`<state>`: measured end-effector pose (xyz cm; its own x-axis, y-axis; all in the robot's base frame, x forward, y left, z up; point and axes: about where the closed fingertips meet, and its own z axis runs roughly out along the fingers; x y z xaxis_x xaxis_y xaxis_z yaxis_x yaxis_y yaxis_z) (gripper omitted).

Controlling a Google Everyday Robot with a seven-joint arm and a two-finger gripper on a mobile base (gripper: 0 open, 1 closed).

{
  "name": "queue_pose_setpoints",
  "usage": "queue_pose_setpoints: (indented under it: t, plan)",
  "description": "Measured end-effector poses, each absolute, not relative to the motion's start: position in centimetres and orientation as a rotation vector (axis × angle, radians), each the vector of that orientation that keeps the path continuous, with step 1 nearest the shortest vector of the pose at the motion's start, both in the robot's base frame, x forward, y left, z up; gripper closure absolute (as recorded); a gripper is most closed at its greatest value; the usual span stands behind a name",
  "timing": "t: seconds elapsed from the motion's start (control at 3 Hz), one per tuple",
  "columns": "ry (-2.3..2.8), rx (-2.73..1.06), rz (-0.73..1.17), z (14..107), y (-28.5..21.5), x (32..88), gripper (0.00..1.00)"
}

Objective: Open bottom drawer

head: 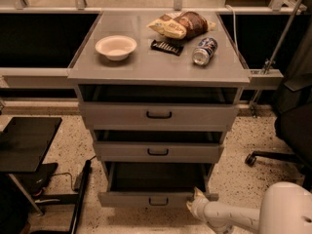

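The bottom drawer [136, 199] is the lowest and narrowest of three grey fronts, with a small black bar handle [158, 201]. It stands pulled out, its dark inside showing above the front. My gripper [196, 202] is at the drawer front's right end, on a white arm [234, 216] that comes in from the lower right. The middle drawer [158, 151] and top drawer [158, 115] also stand slightly out.
The cabinet top [156, 65] holds a white bowl [116, 47], a dark snack bar [167, 47], a chip bag [183, 24] and a tipped can [204, 50]. A black stool [24, 143] stands left, an office chair base [273, 156] right.
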<state>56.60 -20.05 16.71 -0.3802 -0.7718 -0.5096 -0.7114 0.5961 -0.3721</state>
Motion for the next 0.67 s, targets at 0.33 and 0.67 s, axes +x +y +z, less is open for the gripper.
queue_pose_setpoints:
  t: [0.33,0.67]
  plan:
    - [2.166,-1.151,-0.124,16.24,-20.15,55.00,1.00]
    - [2.166,-1.151,-0.124,16.76,-20.12,54.98,1.00]
